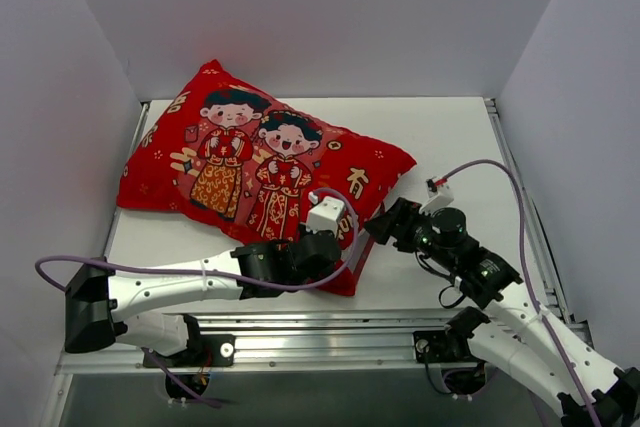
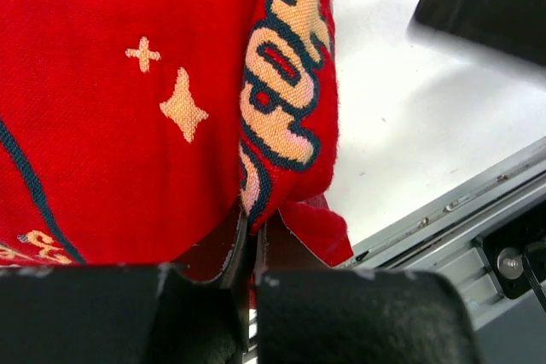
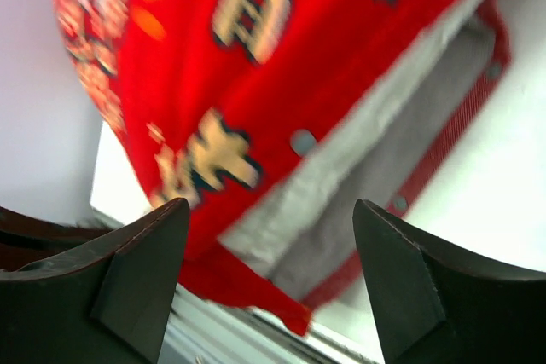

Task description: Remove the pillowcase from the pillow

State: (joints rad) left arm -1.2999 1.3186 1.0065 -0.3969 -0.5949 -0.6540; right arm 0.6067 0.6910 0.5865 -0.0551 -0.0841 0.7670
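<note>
The red pillowcase, printed with two cartoon children, lies diagonally on the table with the pillow inside it. My left gripper is at its near right corner, shut on a fold of the red fabric; in the left wrist view the jaws pinch the edge. My right gripper is open just right of that corner and holds nothing. In the right wrist view its gripper faces the case's open end, where the grey-white pillow shows between red edges with snaps.
The white table is walled by white panels at the back and both sides. A metal rail runs along the near edge just below the pillowcase corner and also shows in the left wrist view.
</note>
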